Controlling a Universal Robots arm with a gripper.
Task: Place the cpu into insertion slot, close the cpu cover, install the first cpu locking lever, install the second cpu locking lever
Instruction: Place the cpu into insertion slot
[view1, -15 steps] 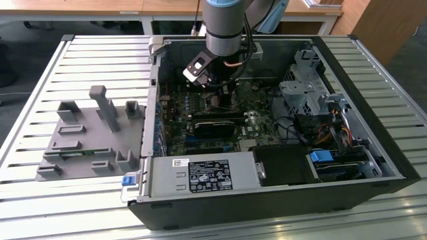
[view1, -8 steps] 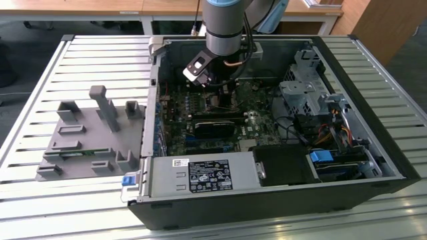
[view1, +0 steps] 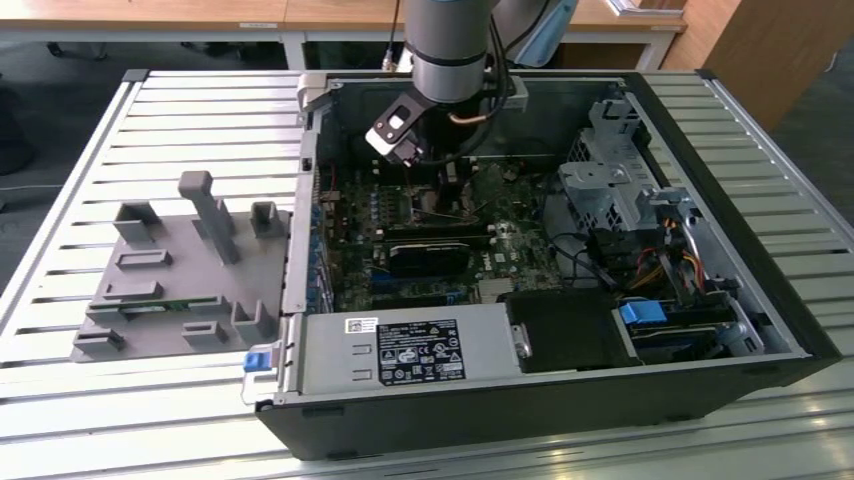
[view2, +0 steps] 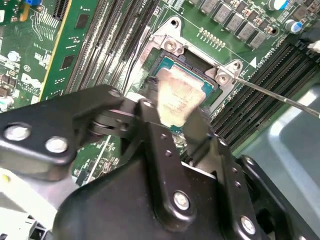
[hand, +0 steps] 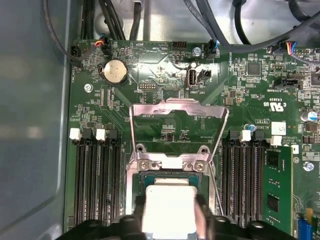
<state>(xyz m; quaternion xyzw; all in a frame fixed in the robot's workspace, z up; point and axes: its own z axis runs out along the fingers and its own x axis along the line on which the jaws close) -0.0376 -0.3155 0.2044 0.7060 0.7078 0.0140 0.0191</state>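
My gripper (view1: 451, 178) reaches down into the open computer case over the green motherboard (view1: 461, 245). In both wrist views the black fingers (view2: 150, 112) sit on two opposite sides of the cpu (view2: 177, 97), a flat silver-grey square. The gripper (hand: 170, 217) is open around the cpu (hand: 169, 205), which is right over the insertion slot (view2: 167, 65). I cannot tell if the chip is seated. The cpu cover (hand: 177, 104) stands swung open beyond the slot. A thin wire locking lever (view2: 272, 94) sticks out, raised, beside the socket.
Black memory slots (hand: 95, 180) flank the socket on both sides. Cables (hand: 225, 30) run above the board's far edge. In the exterior view a power supply (view1: 400, 350) and a drive cage (view1: 607, 190) crowd the case. A grey fixture (view1: 174, 275) lies on the slatted table.
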